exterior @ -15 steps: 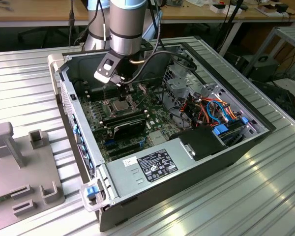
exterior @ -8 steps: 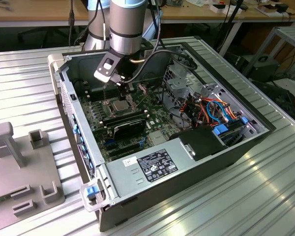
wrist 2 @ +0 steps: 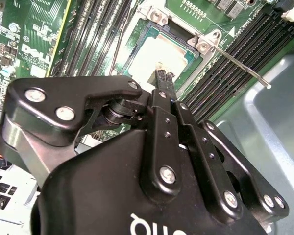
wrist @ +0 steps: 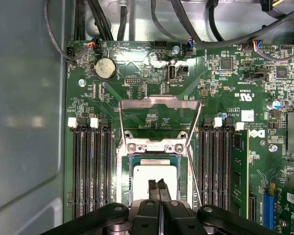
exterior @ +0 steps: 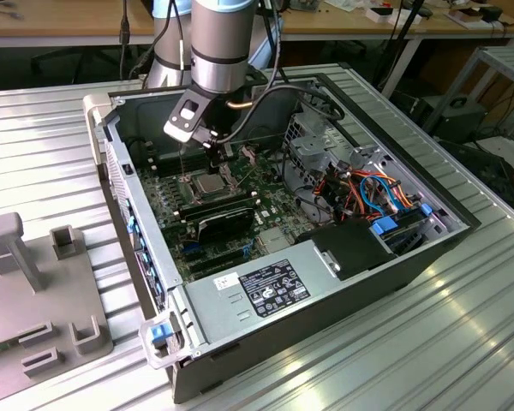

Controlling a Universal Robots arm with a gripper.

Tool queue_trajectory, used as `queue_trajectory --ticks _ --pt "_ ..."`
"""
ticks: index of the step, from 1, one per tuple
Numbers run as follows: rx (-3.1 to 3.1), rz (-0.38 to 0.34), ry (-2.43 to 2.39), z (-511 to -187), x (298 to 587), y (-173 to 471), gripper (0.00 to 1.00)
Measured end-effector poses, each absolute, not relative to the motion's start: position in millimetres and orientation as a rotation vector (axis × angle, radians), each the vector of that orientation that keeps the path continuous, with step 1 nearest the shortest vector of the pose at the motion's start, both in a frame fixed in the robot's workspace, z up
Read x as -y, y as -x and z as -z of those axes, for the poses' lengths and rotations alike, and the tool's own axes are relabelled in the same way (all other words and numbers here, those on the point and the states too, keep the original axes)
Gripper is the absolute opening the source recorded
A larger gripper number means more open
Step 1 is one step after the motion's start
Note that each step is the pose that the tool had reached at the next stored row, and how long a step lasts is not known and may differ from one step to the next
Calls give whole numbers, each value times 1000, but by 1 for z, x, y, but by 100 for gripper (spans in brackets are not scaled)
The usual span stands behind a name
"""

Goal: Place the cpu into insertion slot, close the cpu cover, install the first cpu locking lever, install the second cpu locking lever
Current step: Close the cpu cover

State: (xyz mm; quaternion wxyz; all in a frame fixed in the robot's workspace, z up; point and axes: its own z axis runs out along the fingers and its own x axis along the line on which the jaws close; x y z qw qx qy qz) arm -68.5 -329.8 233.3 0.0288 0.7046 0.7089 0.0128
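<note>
Gripper (wrist: 157, 184), fingers pressed together, sits over seated cpu (wrist: 152, 171); cover (wrist: 159, 102) open beyond it, so likely cover-closing step, needs it tipped down.

Arm (exterior: 216, 38): round silver-grey tube, black ring near its lower end.
Cables (exterior: 277, 51): black, thin, hanging beside the arm.
Wrist block (exterior: 182, 120): pale grey, boxy.
Gripper (wrist 2: 162, 77): matte black body, flat linkage bars, white lettering on the housing.
Screws (wrist 2: 167, 174): round, silver, at every pivot.
Fingers (wrist: 152, 190): narrow, black, ridged tips.
</note>
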Motion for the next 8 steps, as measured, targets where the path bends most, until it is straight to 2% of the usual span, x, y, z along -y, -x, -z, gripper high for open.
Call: queue_trajectory --ticks 8 --pt "-2187 -39 -2174 -240 330 69 11"
